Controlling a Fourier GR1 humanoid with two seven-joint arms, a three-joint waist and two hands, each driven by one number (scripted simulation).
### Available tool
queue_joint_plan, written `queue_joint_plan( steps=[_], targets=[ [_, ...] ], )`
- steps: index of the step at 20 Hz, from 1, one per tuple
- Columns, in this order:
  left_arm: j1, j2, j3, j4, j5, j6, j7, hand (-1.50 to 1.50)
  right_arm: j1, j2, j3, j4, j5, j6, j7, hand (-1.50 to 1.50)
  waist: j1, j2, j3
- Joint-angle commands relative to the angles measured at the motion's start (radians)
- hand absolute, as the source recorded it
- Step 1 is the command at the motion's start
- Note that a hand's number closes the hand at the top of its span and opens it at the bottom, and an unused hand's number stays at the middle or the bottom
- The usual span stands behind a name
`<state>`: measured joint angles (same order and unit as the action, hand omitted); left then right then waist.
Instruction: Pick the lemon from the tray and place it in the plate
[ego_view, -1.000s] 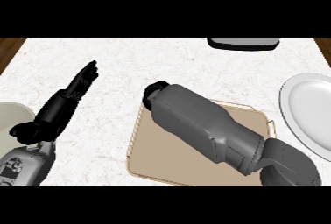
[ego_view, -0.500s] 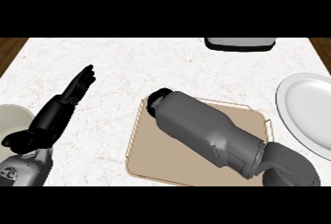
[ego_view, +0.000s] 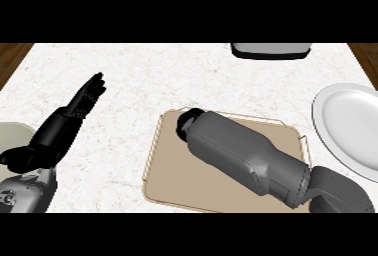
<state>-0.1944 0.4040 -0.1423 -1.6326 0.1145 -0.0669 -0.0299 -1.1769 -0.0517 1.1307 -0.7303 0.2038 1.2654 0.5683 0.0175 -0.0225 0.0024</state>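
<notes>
A beige tray (ego_view: 168, 182) lies on the counter at centre. My grey right forearm stretches across it from the lower right. Only the black back of my right hand (ego_view: 189, 121) shows, at the tray's far left corner. The lemon is hidden; I cannot tell whether it is under that hand. A white plate (ego_view: 345, 131) sits to the right of the tray, with nothing on it. My left hand (ego_view: 72, 116) rests open on the left side of the counter, fingers straight and pointing up and to the right, well apart from the tray.
A dark-rimmed white object (ego_view: 269, 50) stands at the counter's back edge, right of centre. A pale round object (ego_view: 10, 139) shows at the left edge beside my left wrist. Wooden floor shows past the counter's far corners.
My right hand has moved a little nearer and lower over the tray's far left corner. The left hand has hardly moved.
</notes>
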Motion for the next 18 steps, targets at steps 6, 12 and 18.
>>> queue_joint_plan(
  steps=[6, 12, 18],
  targets=[
    [0.023, -0.028, 0.007, -0.014, -0.009, 0.002, -0.012, 0.0, 0.102, -0.103, 0.089, -0.055, 0.063, 0.085, -0.031, -1.5, -0.009, 0.025, -0.002],
    [0.01, -0.041, 0.004, 0.008, -0.039, 0.01, -0.021, 0.0, 0.115, -0.13, 0.11, -0.212, 0.055, 0.087, -0.138, 1.5, -0.011, 0.027, -0.002],
    [-0.009, -0.051, 0.004, 0.013, -0.034, -0.011, -0.015, 0.0, 0.147, -0.137, 0.139, -0.205, 0.143, -0.046, -0.188, 1.5, 0.001, 0.033, -0.002]
  ],
)
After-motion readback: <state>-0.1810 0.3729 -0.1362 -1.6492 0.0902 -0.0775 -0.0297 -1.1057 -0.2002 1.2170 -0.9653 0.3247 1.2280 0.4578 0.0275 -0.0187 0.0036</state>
